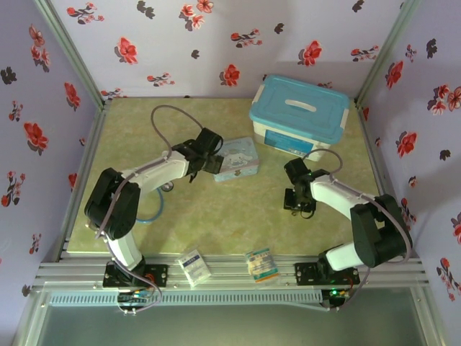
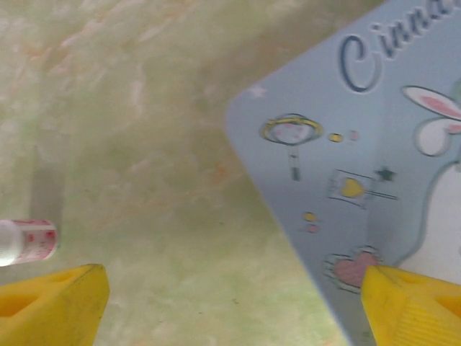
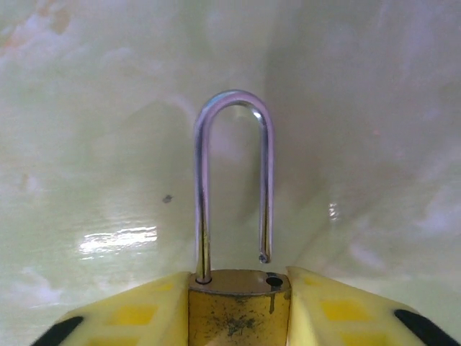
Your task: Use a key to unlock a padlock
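Brass too small to pick out from above. Right gripper (image 1: pixel 299 196) low over the table (image 1: pixel 238 231) at 4 o'clock. Left gripper (image 1: pixel 213 157) at 11 o'clock, nose by the pastel cartoon tin (image 1: pixel 241 162).

Left wrist: yellow fingers (image 2: pixel 50 310) spread wide at 7 and 5 o'clock, nothing between. Tin corner at 3 o'clock. Small white cylinder (image 2: pixel 29 241) at 9 o'clock, cut by the frame edge.

Right wrist: brass padlock (image 3: pixel 239 299) at 6 o'clock, body pinched between yellow pads (image 3: pixel 130 313), flush on both sides. Shackle (image 3: pixel 234 101) pointing to 12, free leg clear of its hole. Reads as unlocked.

Likely step: release. Ease pads apart evenly, back straight off, avoid knocking the shackle home again.

Lower body and keyway cut off at 6 o'clock. Cannot tell whether the key sits in it, nor whether the body rests on the table.
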You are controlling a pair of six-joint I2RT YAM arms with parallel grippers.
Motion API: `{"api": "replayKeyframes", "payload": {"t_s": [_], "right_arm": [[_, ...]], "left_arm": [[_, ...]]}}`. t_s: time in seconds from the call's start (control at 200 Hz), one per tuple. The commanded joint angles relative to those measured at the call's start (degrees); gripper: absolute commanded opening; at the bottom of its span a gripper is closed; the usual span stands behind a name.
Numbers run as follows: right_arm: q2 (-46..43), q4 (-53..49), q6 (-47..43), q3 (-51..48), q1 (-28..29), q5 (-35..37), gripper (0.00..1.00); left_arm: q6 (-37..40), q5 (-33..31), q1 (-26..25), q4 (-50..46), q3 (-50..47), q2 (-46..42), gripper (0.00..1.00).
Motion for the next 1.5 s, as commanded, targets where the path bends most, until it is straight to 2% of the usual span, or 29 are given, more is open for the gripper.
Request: {"api": "replayKeyframes", "payload": {"t_s": [0.0,0.15,0.23,0.335,0.41,0.5,0.57,0.655,0.705,0.745,0.8,0.915,0.985,1.055,1.16,1.205,1.255,1.305,1.495], "right_arm": [[0.0,-1.9,-0.8,1.1,0.3,3.2,0.54],[-2.9,-0.8,-0.4,1.5,0.1,4.1,0.6],[-6.1,1.0,0.0,2.3,-0.8,7.4,0.72],[-10.3,8.5,-3.3,1.5,-5.6,10.4,0.88],[-12.1,14.5,-6.3,0.5,-10.2,14.5,0.99],[-12.2,23.0,-9.1,-1.5,-16.5,17.2,0.99],[-11.7,32.6,-11.6,-5.0,-19.4,18.7,0.99],[-9.3,54.0,-19.8,-13.4,-19.7,20.7,0.99],[-6.2,64.0,-22.0,-16.5,-20.0,22.6,0.99],[-3.7,67.3,-21.5,-16.5,-20.9,22.8,0.99],[-2.7,64.9,-20.3,-14.6,-21.1,22.2,0.98],[-0.2,81.6,-20.7,-20.0,-21.3,15.7,0.99],[3.7,85.3,-21.3,-20.4,-21.2,12.2,0.99],[8.8,93.6,-22.9,-21.4,-21.1,9.8,0.99],[6.8,87.0,-22.5,-20.0,-21.1,10.2,0.99],[7.6,89.1,-22.4,-20.3,-21.1,10.5,0.99],[7.1,87.0,-22.2,-19.8,-21.2,10.7,0.99],[6.9,87.0,-22.3,-19.9,-21.1,10.8,0.99],[7.1,87.7,-22.4,-19.9,-21.1,10.7,0.99]], "left_arm": [[1.3,-1.4,0.8,-3.2,2.6,-5.2,0.94],[-1.6,-2.0,2.0,-2.9,-0.4,-14.2,1.0],[-4.0,-3.3,4.9,-0.3,-5.9,-21.4,1.0],[-6.9,-2.7,13.8,2.9,-15.1,-30.1,1.0],[-1.9,-3.3,19.8,9.4,-22.5,-34.2,1.0],[2.7,-5.5,24.0,18.0,-29.7,-37.1,1.0],[5.3,-6.8,26.9,25.3,-34.3,-35.9,1.0],[10.5,-7.5,28.4,36.7,-38.9,-31.7,1.0],[13.1,-8.5,28.9,40.0,-39.3,-28.4,1.0],[13.3,-8.1,29.9,41.5,-39.3,-26.4,1.0],[12.8,-5.4,31.7,45.8,-41.2,-24.7,1.0],[8.9,3.1,37.1,61.7,-48.3,-22.5,1.0],[8.8,4.7,37.8,65.2,-49.0,-21.6,1.0],[8.7,9.7,38.7,67.6,-48.6,-18.7,1.0],[11.1,15.5,38.8,78.2,-50.5,-11.6,1.0],[10.8,15.5,38.9,75.9,-50.8,-13.0,1.0],[10.6,14.6,39.0,77.6,-50.7,-12.0,1.0],[10.7,14.7,38.9,74.0,-49.3,-12.4,1.0],[10.9,14.7,38.8,74.9,-49.6,-12.2,1.0]]}}
